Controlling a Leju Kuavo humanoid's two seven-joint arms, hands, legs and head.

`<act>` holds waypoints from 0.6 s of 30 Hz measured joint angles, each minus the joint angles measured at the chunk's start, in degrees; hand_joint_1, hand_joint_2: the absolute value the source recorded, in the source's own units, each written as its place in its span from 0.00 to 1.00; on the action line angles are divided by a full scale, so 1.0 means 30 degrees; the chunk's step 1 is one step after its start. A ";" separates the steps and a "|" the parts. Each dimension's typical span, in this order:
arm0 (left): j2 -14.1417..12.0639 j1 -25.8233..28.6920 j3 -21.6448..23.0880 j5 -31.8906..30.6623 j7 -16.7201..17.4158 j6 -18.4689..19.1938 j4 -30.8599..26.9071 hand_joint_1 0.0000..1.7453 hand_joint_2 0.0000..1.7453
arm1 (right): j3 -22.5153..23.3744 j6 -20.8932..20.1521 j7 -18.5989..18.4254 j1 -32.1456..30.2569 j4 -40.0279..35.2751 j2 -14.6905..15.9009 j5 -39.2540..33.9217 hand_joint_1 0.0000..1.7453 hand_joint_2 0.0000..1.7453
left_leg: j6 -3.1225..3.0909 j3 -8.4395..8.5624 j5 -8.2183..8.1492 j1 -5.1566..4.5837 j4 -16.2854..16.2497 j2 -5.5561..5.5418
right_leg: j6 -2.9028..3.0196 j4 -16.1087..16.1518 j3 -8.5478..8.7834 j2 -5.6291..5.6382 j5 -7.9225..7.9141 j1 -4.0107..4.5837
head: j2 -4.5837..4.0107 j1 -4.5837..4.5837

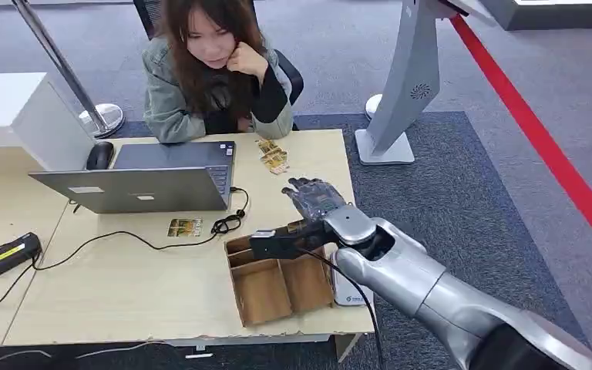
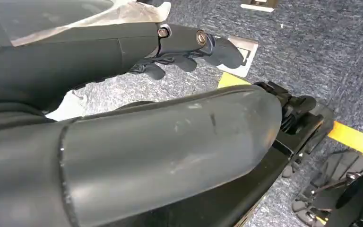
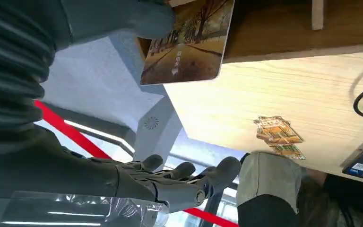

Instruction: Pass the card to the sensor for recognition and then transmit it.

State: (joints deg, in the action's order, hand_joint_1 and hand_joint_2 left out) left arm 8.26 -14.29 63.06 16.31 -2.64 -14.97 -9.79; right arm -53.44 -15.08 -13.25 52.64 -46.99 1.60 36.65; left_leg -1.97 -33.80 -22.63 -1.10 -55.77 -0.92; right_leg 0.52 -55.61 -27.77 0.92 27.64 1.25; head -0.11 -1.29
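Note:
My right hand (image 1: 314,196) hovers palm-down over the far end of the cardboard box (image 1: 277,285), near the table's right side. In the right wrist view its thumb (image 3: 118,19) is over a card (image 3: 184,45) printed with an autumn road, while the other fingers (image 3: 184,182) stay spread. A small white device (image 1: 347,293) lies at the table's right edge, mostly hidden under my forearm. My left hand (image 2: 189,45) hangs beside my body over the carpet, holding nothing, its fingers loosely apart.
A person (image 1: 212,69) sits across the table behind an open laptop (image 1: 146,181). A loose card (image 1: 185,227) lies by a black cable (image 1: 227,223), and several more cards (image 1: 272,156) lie farther back. A grey kiosk stand (image 1: 401,92) stands on the carpet to the right.

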 joint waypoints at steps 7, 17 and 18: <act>0.0000 -0.0007 0.0007 -0.0036 0.0000 0.0022 0.0000 0.00 0.00 | 0.0007 0.0000 0.0001 -0.0047 0.0000 0.0036 -0.0102 0.19 1.00 | 0.0000 0.0003 0.0000 0.0000 -0.0001 0.0000 | 0.0000 0.0000 0.0002 0.0000 -0.0001 -0.0001 | 0.0000 0.0000; 0.0000 -0.0010 0.0007 -0.0058 0.0000 0.0051 0.0000 0.00 0.00 | 0.0007 -0.0007 0.0007 -0.0092 0.0000 0.0073 -0.0109 0.22 1.00 | 0.0000 0.0005 0.0000 0.0000 -0.0001 0.0000 | 0.0000 0.0000 0.0004 0.0000 -0.0001 0.0000 | 0.0000 0.0000; 0.0000 -0.0010 0.0007 -0.0058 0.0007 0.0051 0.0000 0.00 0.00 | 0.0000 -0.0029 0.0000 -0.0092 0.0000 0.0073 -0.0109 0.22 1.00 | 0.0000 0.0005 0.0000 0.0000 -0.0001 0.0000 | 0.0000 0.0000 0.0004 0.0000 0.0000 0.0000 | 0.0000 0.0000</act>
State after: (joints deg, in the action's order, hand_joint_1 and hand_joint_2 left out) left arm 8.26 -14.32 63.08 16.13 -2.62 -14.82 -9.79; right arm -53.44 -15.17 -13.25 52.36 -46.99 1.81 36.33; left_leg -1.97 -33.79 -22.63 -1.10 -55.77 -0.92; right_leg 0.52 -55.61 -27.76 0.92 27.64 1.25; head -0.11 -1.29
